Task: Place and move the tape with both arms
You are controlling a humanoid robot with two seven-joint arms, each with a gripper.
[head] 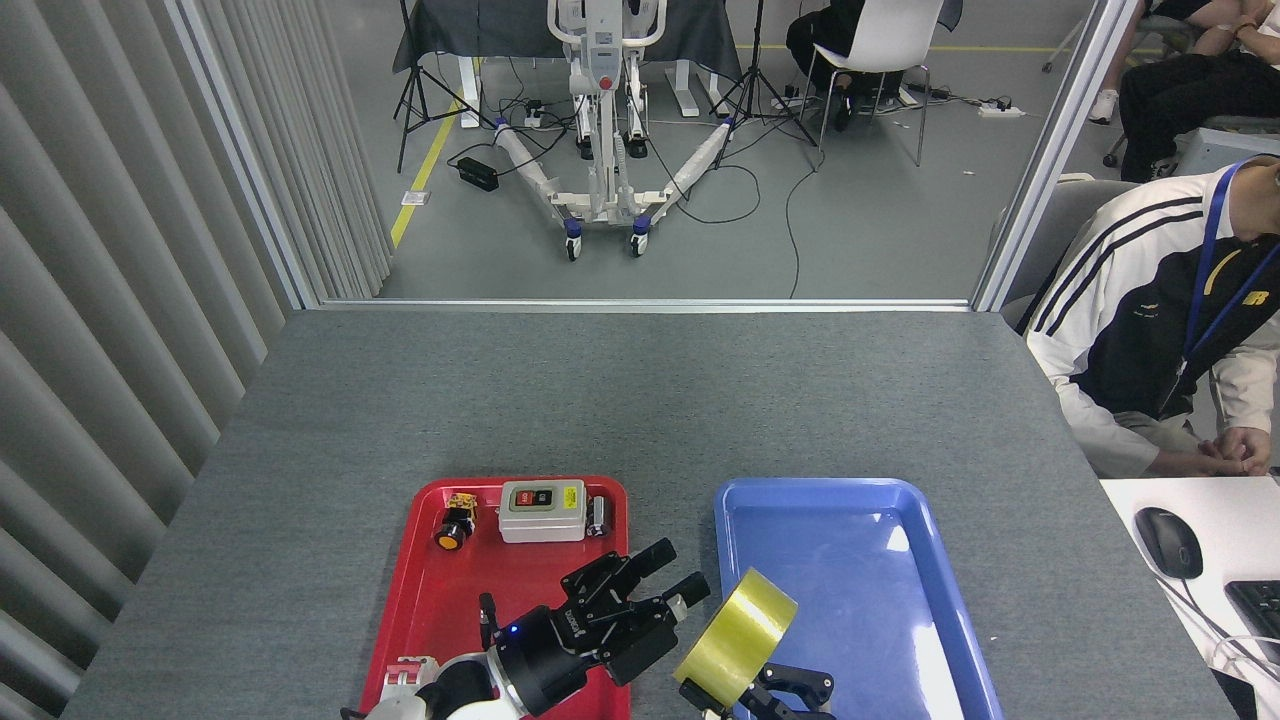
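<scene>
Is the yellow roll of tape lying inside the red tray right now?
No, the tape sits tilted at the near left edge of the blue tray, by the right gripper, outside the red tray.

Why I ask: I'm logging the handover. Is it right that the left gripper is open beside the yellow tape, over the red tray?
Mostly right. In the head view the left gripper is open beside the tape, but the tape is over the blue tray, at its near left edge, not the red one.

A single head view looks forward and steeply down from close above the near edge of the grey table (640, 400), taking in the workshop floor beyond its far edge.
</scene>
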